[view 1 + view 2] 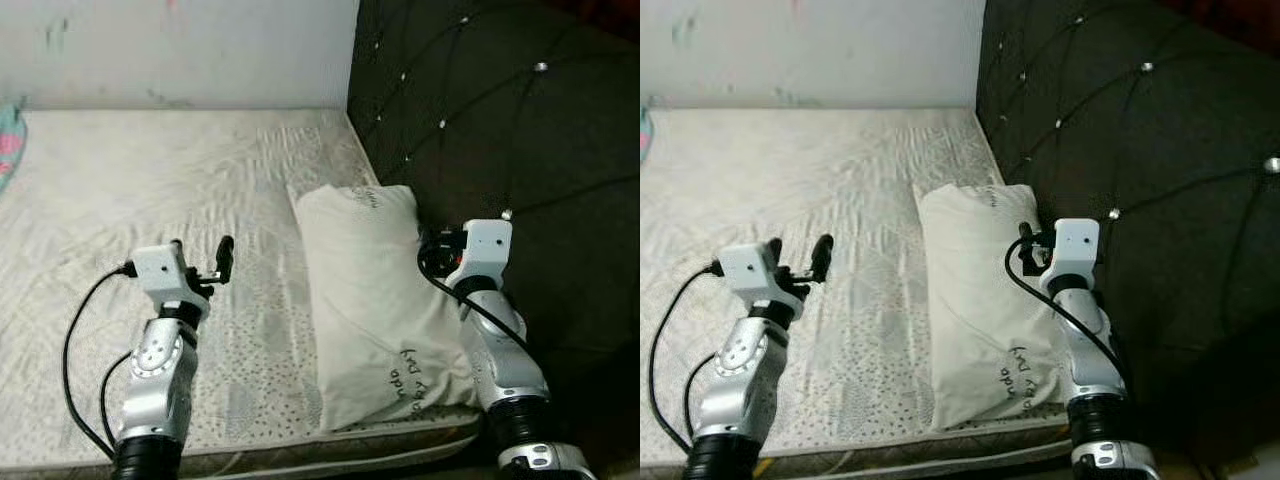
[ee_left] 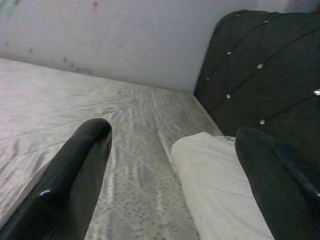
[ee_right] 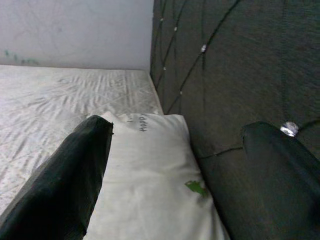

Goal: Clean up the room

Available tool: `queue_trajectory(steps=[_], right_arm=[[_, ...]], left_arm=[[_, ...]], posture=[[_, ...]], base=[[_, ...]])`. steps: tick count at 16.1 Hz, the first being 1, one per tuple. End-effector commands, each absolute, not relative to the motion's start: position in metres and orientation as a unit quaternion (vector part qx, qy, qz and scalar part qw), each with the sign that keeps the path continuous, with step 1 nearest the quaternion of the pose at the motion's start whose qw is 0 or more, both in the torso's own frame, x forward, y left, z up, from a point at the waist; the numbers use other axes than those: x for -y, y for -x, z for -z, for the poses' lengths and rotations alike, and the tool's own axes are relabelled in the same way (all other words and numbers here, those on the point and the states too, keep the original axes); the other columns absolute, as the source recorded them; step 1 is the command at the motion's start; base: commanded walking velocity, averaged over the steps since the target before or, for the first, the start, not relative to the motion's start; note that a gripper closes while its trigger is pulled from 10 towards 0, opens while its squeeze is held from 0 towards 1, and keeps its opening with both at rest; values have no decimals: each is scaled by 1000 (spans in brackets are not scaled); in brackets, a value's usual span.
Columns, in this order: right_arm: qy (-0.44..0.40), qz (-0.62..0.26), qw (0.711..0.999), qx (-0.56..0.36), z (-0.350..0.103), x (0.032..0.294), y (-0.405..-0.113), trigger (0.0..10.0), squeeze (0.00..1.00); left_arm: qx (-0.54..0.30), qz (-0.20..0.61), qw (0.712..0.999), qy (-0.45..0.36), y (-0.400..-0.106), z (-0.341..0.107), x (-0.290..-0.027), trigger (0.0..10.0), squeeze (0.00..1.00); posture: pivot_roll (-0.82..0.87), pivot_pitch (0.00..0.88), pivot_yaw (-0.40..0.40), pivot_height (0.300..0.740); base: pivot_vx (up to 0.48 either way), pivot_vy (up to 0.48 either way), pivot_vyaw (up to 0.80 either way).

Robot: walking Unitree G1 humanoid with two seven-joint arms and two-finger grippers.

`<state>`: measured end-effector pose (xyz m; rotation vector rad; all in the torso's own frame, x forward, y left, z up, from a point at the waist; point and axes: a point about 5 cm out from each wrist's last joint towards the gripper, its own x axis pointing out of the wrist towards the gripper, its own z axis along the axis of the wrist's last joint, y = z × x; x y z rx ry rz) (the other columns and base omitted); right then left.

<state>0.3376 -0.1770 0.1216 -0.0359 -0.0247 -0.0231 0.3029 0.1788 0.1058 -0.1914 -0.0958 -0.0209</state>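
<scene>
Bed point(image 1: 150, 200) with a bare pale mattress, dark tufted headboard point(image 1: 500, 120) along its right side. White pillow point(image 1: 375, 300) lies flat at the right edge of the mattress, long side against the headboard, printed lettering at its near and far ends, small green mark on it in the right wrist view. Left claw point(image 1: 205, 262) raised over the near-left mattress, fingers spread wide, holding nothing. Right claw point(image 3: 175, 175) over the pillow's right edge beside the headboard, also wide open and empty. Teal-pink cloth point(image 1: 8, 140) at the far left edge.
</scene>
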Motion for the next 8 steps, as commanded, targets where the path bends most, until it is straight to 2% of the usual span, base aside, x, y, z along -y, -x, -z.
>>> queue_trajectory(steps=[1,8], right_arm=[[17,11,1000,21,-127,175,-340,10000,0],[-13,23,999,32,-133,160,-346,10000,0]], left_arm=[[56,6,994,92,-302,-111,-183,10000,0],[70,-11,991,114,-299,-125,-192,10000,0]], posture=[[6,0,2,740],[11,0,-10,740]], base=[[0,0,0],[0,0,0]])
